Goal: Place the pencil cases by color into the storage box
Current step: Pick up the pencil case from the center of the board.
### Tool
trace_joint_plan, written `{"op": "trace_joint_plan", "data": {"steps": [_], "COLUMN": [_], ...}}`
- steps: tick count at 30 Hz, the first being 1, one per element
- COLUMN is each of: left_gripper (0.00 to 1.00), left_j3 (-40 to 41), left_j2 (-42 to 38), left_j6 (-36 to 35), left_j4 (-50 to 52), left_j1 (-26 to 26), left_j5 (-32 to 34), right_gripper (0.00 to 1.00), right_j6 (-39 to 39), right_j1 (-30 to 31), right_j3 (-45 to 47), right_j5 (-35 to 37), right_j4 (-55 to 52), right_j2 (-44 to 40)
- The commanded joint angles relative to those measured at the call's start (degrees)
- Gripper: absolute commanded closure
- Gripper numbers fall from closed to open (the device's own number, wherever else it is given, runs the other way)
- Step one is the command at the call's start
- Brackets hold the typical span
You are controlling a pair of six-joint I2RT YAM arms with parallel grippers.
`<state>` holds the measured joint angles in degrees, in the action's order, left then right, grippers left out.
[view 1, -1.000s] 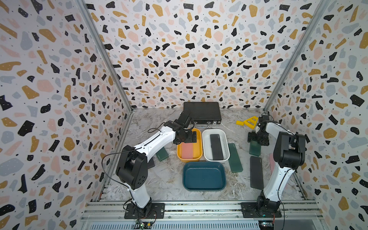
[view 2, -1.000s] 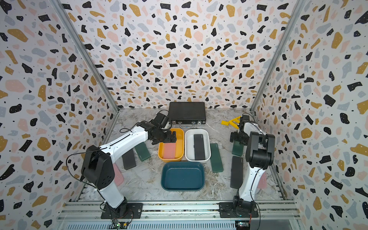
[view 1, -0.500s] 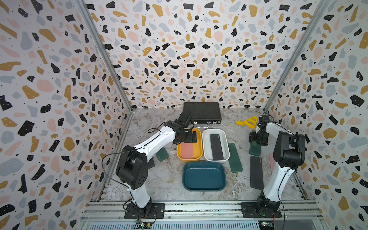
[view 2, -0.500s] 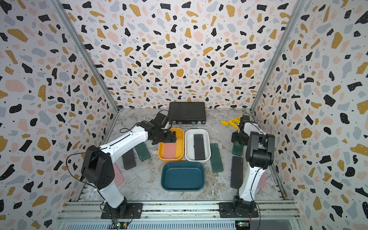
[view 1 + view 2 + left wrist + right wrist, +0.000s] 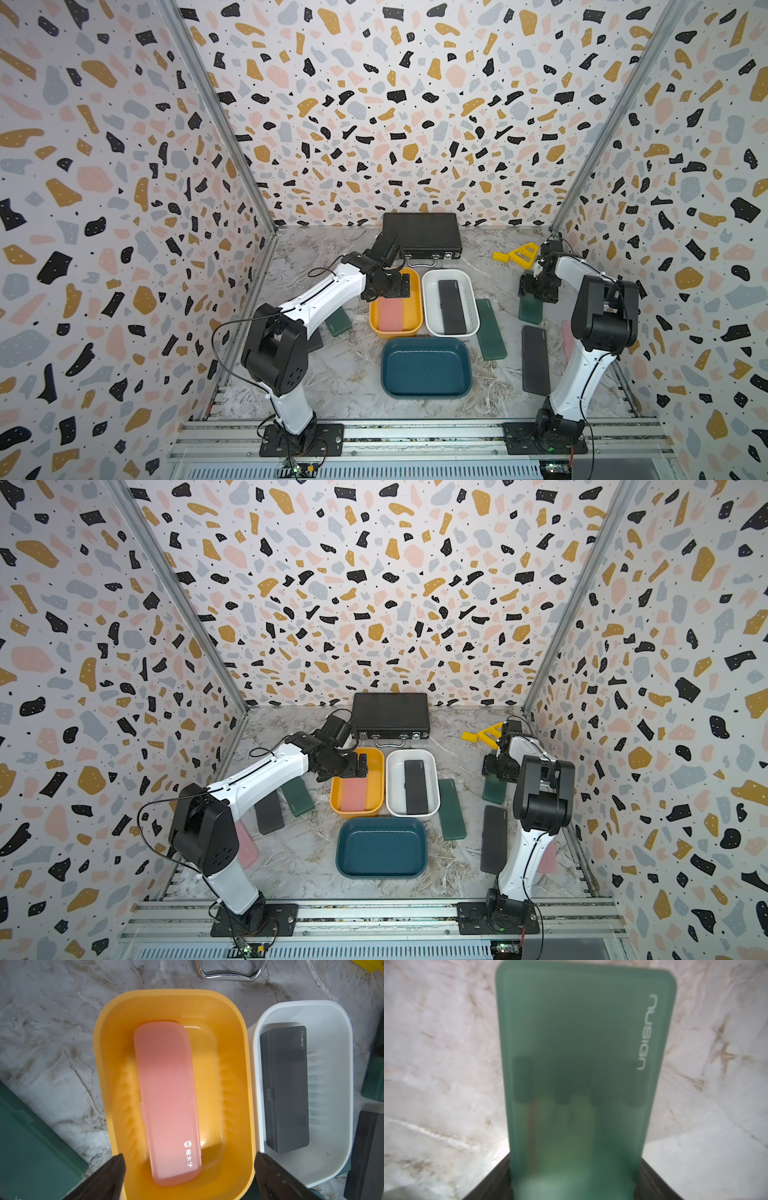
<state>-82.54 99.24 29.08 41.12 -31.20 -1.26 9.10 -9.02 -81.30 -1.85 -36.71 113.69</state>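
A pink pencil case (image 5: 168,1101) lies in the yellow storage box (image 5: 395,333). My left gripper (image 5: 190,1167) hangs open over that box's far end, holding nothing. A black pencil case (image 5: 451,305) lies in the white box (image 5: 451,333), and the blue box (image 5: 426,368) holds nothing. At the right, my right gripper (image 5: 536,289) is shut on the far end of a dark green pencil case (image 5: 581,1064), which is low over the table. More cases lie loose: green (image 5: 490,330) and black (image 5: 535,359) on the right, green (image 5: 297,796), black (image 5: 269,814) and pink (image 5: 247,848) by the left arm.
A black briefcase (image 5: 422,235) stands against the back wall behind the boxes. Yellow plastic pieces (image 5: 517,254) lie at the back right, close to the right wrist. Another pink case (image 5: 566,338) is partly hidden behind the right arm. Patterned walls close in three sides.
The right gripper has closed on the green pencil case at the right. The left arm has stayed still above the yellow box.
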Motion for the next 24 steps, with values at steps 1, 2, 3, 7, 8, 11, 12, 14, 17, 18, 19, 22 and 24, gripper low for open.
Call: {"op": "trace_joint_plan", "data": {"steps": [1,2,3,7,8,11,12,14,17,18,19,22,24], "left_gripper": [0.00,0.00,0.00,0.00,0.00,0.00,0.00,0.00,0.00,0.00,0.00,0.00,0.00], "left_j3": [-0.89,-0.86,-0.70,-0.14,0.05,0.55,0.76,1.10,1.98,2.16,2.23,2.76,3.12], "left_j2": [-2.85,-3.28,-3.72,-5.30,-5.66,-6.51,-6.76,-7.27,-8.13,-8.40,-8.55,-9.55,-10.39], "left_j6": [-0.91,-0.88,-0.91,-0.71,-0.66,-0.43,-0.23,0.16,0.79,1.04,1.20,1.38,1.50], "left_j4": [0.44,0.54,0.62,0.79,0.88,1.37,1.57,1.82,1.77,1.77,1.90,2.35,2.69], "left_j1": [-0.10,-0.09,-0.09,-0.07,0.00,0.17,0.33,0.81,1.78,2.16,2.56,3.80,4.73], "left_j5": [1.98,2.20,2.40,2.82,2.92,2.92,2.77,2.29,1.27,1.02,0.71,0.19,-0.09], "right_gripper": [0.41,0.41,0.41,0.41,0.41,0.42,0.42,0.42,0.42,0.42,0.42,0.42,0.42], "right_j6": [0.65,0.54,0.55,0.41,0.19,-0.68,-1.28,-2.61,-5.73,-6.67,-7.40,-9.34,-10.62], "right_j1": [-0.21,-0.26,-0.21,-0.21,-0.21,-0.21,-0.21,0.00,1.15,1.89,2.65,5.29,6.96], "right_j3": [0.37,0.73,1.17,2.57,3.00,4.22,4.54,5.18,6.32,6.66,6.81,6.85,6.64], "right_j5": [-2.04,-2.62,-3.28,-5.95,-6.98,-10.62,-12.17,-15.12,-19.36,-20.17,-20.83,-22.41,-23.05], "right_j4": [1.77,2.30,2.80,3.90,4.22,4.97,5.12,5.07,5.28,5.45,5.30,4.23,3.35], "right_j2": [-6.49,-7.37,-8.31,-11.64,-12.55,-15.04,-15.85,-17.33,-19.88,-20.82,-21.53,-23.41,-24.56]}}
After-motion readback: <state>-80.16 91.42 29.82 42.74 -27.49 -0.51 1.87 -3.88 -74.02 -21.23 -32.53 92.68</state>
